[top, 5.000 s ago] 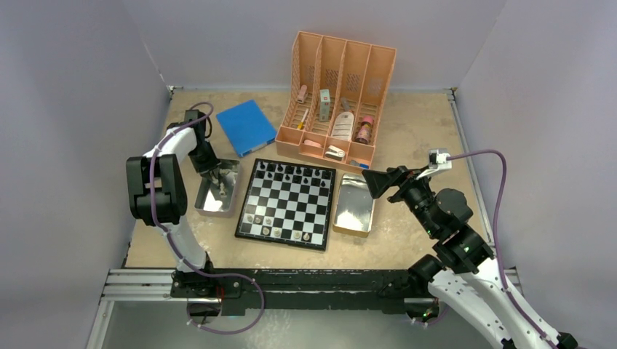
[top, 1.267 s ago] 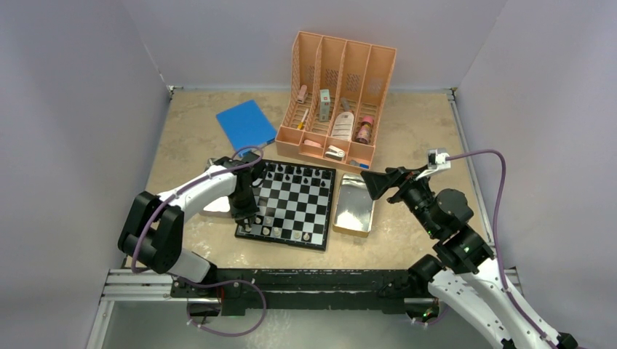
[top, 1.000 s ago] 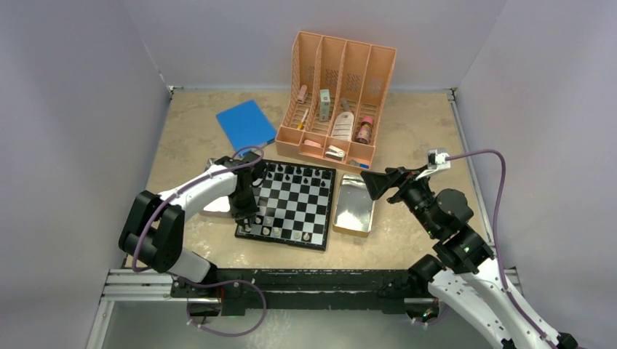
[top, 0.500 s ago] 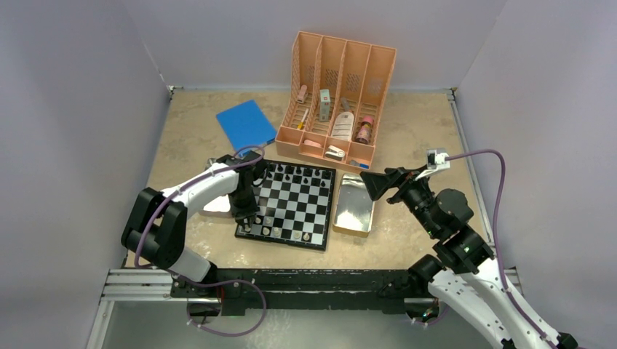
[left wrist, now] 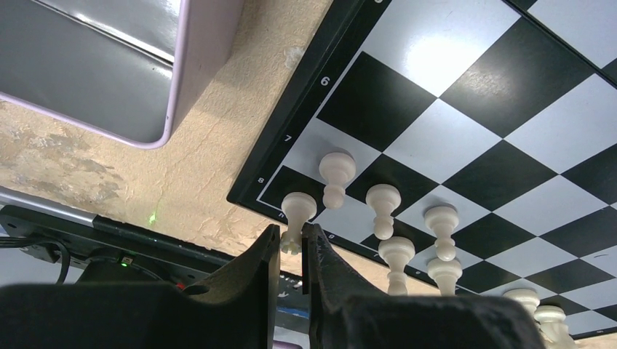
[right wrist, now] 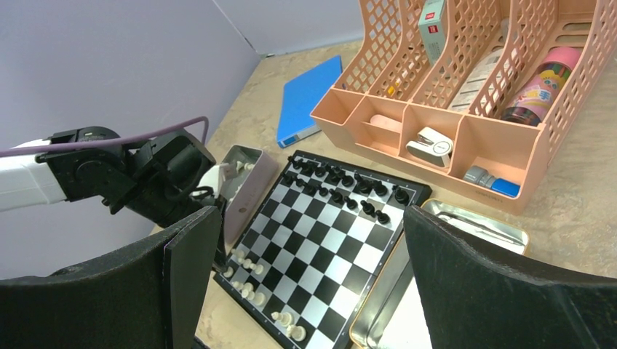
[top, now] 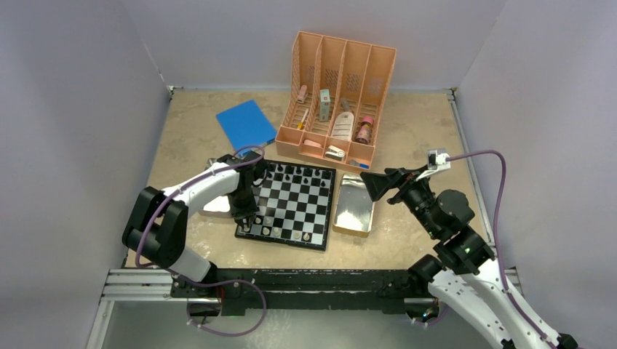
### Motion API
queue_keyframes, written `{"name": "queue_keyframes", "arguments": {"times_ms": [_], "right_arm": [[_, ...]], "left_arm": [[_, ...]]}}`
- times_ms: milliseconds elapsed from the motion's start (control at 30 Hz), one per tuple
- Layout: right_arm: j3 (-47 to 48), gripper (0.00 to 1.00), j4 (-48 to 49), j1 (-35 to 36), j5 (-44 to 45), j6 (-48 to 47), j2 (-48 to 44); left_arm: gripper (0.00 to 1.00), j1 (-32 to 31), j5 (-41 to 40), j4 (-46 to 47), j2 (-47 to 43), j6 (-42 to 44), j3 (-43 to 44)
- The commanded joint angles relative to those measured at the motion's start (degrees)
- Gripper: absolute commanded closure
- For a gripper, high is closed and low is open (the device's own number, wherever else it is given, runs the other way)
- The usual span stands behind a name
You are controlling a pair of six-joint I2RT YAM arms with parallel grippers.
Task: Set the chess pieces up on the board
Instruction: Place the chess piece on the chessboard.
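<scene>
Nearest the near edge of the tabletop, the left gripper point(left wrist: 291, 251) is clenched on one pale piece point(left wrist: 297, 209), holding it by its top end over the corner square of the board point(top: 291, 205) that points toward the near-left corner of the table. Five seconds ago this gripper was down inside the left tray point(left wrist: 109, 73), by the left edge. Since then it has swung across to the board, and over the last second it has barely shifted. That reads as a fresh piece brought from the tray and now being seated, with only the release left to do.

Several more pale pieces point(top: 276, 231) stand in the board's two near rows, with gaps between them, so the pale side looks only partly set.

The right gripper point(top: 375, 185) has not moved. Its jaws are spread wide and hold nothing, above the far end of the right tray point(top: 358, 196).

Farther back, the black pieces point(top: 295, 173) line the board's far rows. Beyond them the peach organizer point(top: 338, 102) and blue book point(top: 246, 127) lie toward the far edge, unchanged.
</scene>
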Motion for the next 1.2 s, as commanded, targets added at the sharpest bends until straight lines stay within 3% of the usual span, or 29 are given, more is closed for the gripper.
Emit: {"name": "queue_keyframes", "arguments": {"times_ms": [0, 1167], "right_arm": [[1.0, 0.02, 2.2, 0.1, -0.4, -1.1, -0.8], [0.6, 0.02, 2.8, 0.1, -0.3, -1.2, 0.4]], "left_arm": [[0.85, -0.2, -3.4, 0.6, 2.0, -0.2, 0.0], [0.77, -0.2, -0.9, -0.4, -2.1, 0.4, 0.9]]}}
